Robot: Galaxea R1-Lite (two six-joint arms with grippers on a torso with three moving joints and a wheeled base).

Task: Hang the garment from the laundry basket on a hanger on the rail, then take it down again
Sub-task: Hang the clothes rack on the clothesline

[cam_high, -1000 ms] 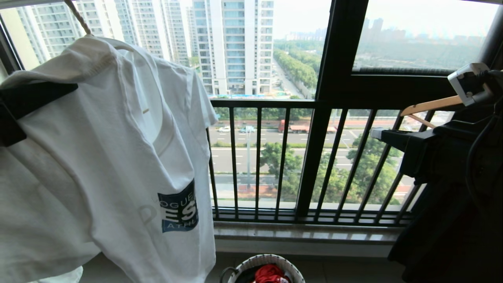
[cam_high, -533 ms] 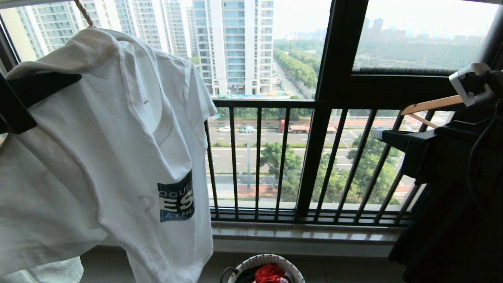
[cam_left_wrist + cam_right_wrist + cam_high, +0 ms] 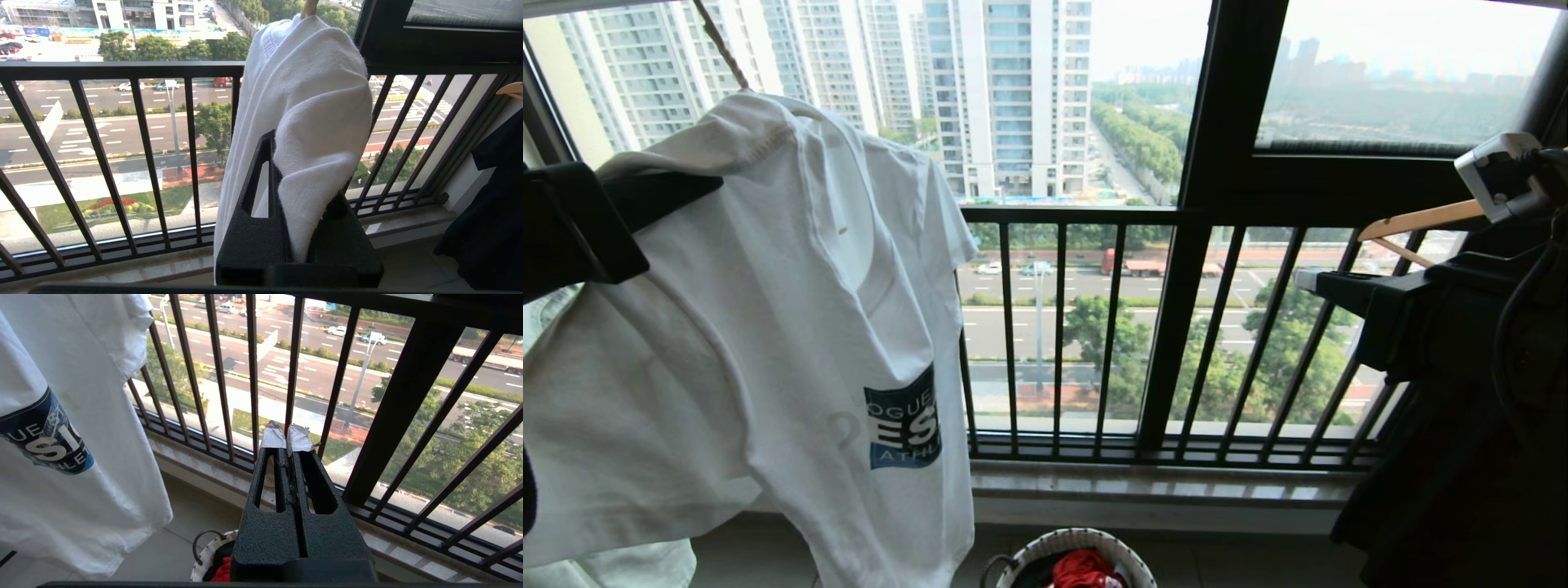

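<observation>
White cotton fills your left side: the garment [image 3: 768, 327] is on the hanger [image 3: 721, 45], of which only the twisted neck shows, running up and out of the head view. The rail isn't in any pic, so you can't see whether the hook is on it or off.

Left gripper [image 3: 300, 192] is nearly closed, pinching a fold of the shirt at the shoulder; cloth bunches between the pads and drapes over them. In the head view that arm comes in from the left edge, w/ the grip point just below the collar side of the shoulder. From the pinch the shirt's long axis drops almost straight down, hem near the floor, slightly swung toward the balcony railing [image 3: 1094, 327].

That's what the next move turns on, in my judgement: the hanger neck sits above and just to the right of your pinch, so any lift or unhook has to go up along that neck, not sideways. Left arm is the near one by far.

Right gripper [image 3: 286, 439] is fully closed on nothing, taped tips together, parked well apart to the right, pointing at the railing. Below it sits the laundry basket [image 3: 206, 555] w/ a red cloth [image 3: 220, 571] inside.

Print on the chest: navy block, partly folded. Legible bits only: "OGUE", big "ES", "ATHL" in head view; "UE", "SI", "LET" from the right wrist. Full wording can't be read.
</observation>
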